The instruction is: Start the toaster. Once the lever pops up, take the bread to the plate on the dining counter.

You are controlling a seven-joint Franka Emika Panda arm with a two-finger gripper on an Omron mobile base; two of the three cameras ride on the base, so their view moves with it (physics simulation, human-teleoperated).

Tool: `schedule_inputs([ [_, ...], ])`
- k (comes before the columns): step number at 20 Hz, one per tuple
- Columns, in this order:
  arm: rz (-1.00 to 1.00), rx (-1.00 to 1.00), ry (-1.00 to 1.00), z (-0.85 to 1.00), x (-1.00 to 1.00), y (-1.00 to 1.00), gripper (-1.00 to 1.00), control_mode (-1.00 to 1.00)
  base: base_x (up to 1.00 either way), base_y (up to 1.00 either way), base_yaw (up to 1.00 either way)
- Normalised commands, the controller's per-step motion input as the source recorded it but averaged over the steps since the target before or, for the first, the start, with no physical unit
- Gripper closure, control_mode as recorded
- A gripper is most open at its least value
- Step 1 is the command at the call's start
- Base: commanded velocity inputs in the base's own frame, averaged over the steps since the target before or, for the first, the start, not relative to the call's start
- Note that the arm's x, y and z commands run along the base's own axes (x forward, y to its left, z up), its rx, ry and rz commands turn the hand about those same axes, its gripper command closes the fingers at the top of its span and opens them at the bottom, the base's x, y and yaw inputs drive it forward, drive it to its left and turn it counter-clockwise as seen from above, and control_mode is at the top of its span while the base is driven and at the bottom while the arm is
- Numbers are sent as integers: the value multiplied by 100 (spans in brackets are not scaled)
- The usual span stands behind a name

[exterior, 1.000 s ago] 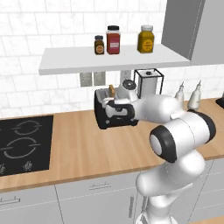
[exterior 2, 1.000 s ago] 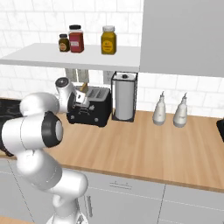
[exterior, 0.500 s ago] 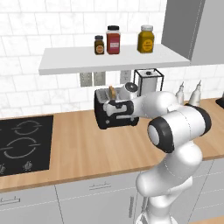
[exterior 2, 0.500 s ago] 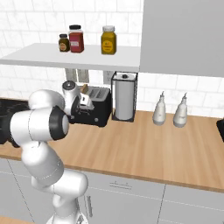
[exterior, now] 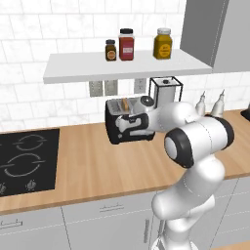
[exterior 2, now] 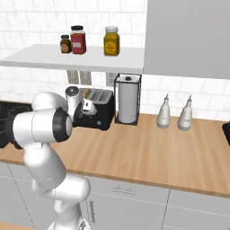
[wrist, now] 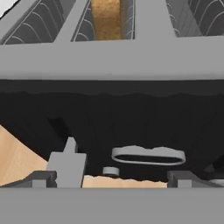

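Observation:
The black toaster [exterior: 124, 134] [exterior 2: 99, 116] with a silvery top stands at the back of the wood wall counter. The tan bread [exterior: 126, 104] [wrist: 107, 17] stands upright in one of its slots. My gripper [exterior: 129, 125] [exterior 2: 86, 108] [wrist: 111, 179] hangs open right against the toaster's front face [wrist: 131, 118], just below the top rim. Its fingertips [wrist: 41, 178] are spread wide with nothing between them. A grey lever block [wrist: 68, 162] and an oval grey handle [wrist: 148, 155] stick out of the front between the tips. The plate and the dining counter are out of view.
A wire-framed paper-towel holder [exterior: 165, 90] [exterior 2: 128, 99] stands just right of the toaster. Two pale bottles [exterior 2: 164, 112] [exterior 2: 185, 113] sit further right. A black hob [exterior: 24, 158] lies to the left. A shelf [exterior: 97, 68] with three jars hangs above the toaster.
The arm has brought the hand lower along the toaster's front. The jaws have stayed open. The toaster has not moved, but the bread has sunk lower into its slot.

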Motion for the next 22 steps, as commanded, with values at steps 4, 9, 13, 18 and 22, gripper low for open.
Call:
schedule_inputs([
  [4,0,0,0,-27,0,0,-100,-100,0,0,0],
  [9,0,0,0,-26,0,0,-100,-100,0,0,0],
  [13,0,0,0,-14,0,1,-100,-100,0,0,0],
  [18,0,0,0,-11,0,1,-100,-100,0,0,0],
  [22,0,0,0,0,0,0,-100,-100,0,0,0],
])
